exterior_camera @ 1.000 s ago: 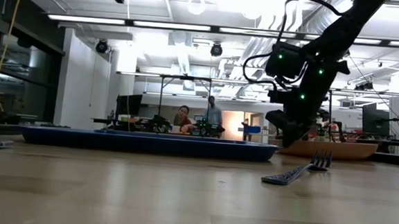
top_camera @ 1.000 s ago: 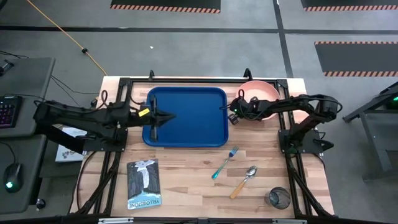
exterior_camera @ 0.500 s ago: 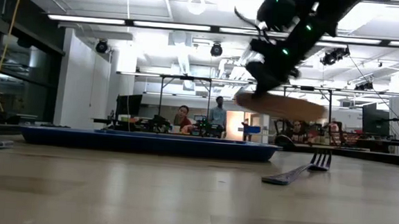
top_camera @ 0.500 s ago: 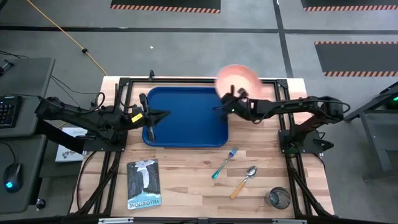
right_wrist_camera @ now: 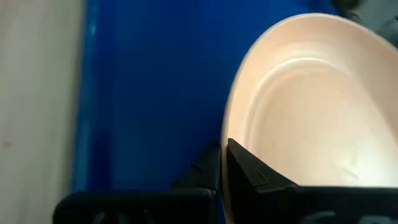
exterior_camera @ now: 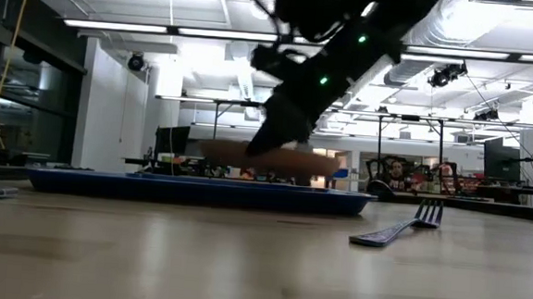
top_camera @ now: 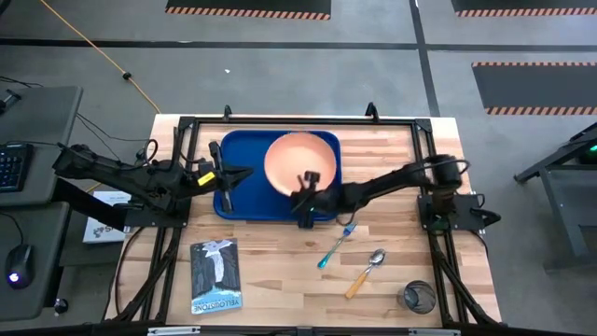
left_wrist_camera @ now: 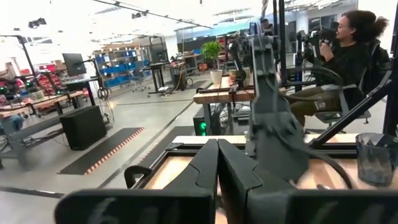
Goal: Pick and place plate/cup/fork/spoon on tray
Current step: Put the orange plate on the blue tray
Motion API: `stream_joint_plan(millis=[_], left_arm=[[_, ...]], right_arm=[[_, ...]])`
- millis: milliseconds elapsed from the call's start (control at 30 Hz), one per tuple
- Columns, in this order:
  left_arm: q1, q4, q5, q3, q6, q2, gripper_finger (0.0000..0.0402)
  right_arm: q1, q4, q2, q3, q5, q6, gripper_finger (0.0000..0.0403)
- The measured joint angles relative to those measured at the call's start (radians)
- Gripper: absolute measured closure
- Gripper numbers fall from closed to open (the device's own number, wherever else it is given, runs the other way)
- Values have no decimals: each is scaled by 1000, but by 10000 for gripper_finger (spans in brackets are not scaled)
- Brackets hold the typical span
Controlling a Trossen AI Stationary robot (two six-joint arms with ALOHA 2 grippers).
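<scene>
The peach-orange plate hangs over the right half of the blue tray, held by my right gripper at its near rim. In the low view the plate is roughly level, just above the tray. My left gripper is shut and empty over the tray's left part. The blue-handled fork, the orange-handled spoon and the dark cup lie on the table near the front right. My right gripper pinches the plate's near rim between its two fingers, one finger on the plate's inner face and the other on its outer side. The fingers come slanting down from the table's right. The plate is lifted clear of the tray and roughly level.
A dark booklet lies at the front left of the table. A black frame runs around the table's back and sides. People sit in the room beyond the table.
My right gripper has lifted the plate off the table's far right corner. It has carried the plate left and toward the near edge, to above the tray's right half, and then lowered it.
</scene>
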Motion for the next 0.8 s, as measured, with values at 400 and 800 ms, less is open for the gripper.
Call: stream_joint_plan(millis=[400,800], left_arm=[[0,-11,0,0,-2,12,401],[0,-6,0,0,-2,32,401]], right_arm=[[6,-43,144,148,-15,-18,402],[-30,-28,144,149,-63,55,374]])
